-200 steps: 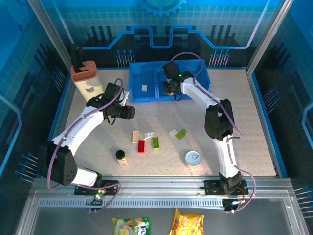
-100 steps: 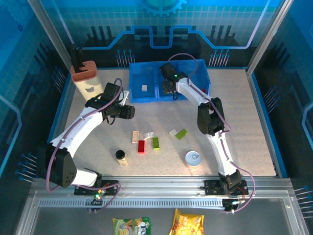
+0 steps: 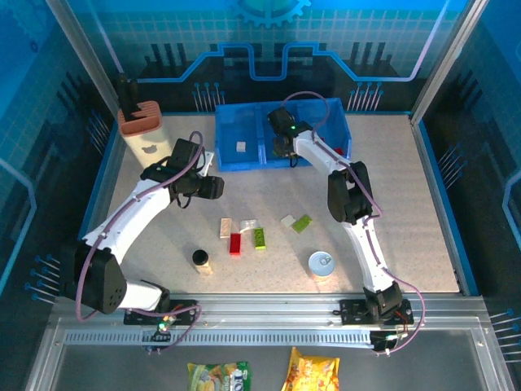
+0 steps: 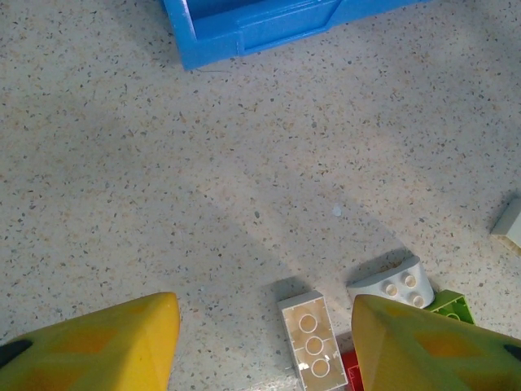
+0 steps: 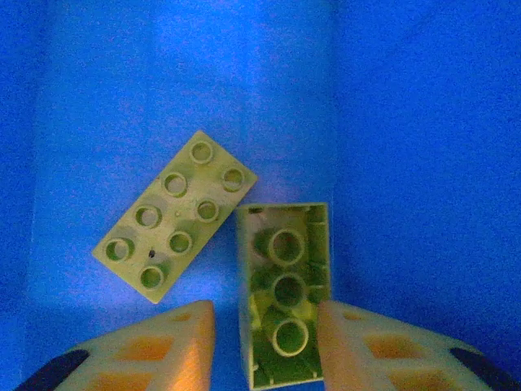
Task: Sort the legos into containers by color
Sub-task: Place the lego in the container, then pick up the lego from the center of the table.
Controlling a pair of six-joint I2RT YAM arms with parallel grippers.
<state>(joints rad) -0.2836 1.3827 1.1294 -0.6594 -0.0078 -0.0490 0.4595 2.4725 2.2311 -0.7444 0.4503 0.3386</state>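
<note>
Lime brick (image 5: 283, 293) | right pincer (image 5: 265, 326) straddles it | slightly parted, not clamped

Speckled table (image 3: 407, 212) with blue tray (image 3: 236, 164), loose legos (image 3: 235, 243), can (image 3: 321, 263), bottle (image 3: 201, 259).

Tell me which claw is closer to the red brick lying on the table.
Left. The left claw hovers just beyond the red brick; the right claw is farther off, inside the blue bin.
</note>
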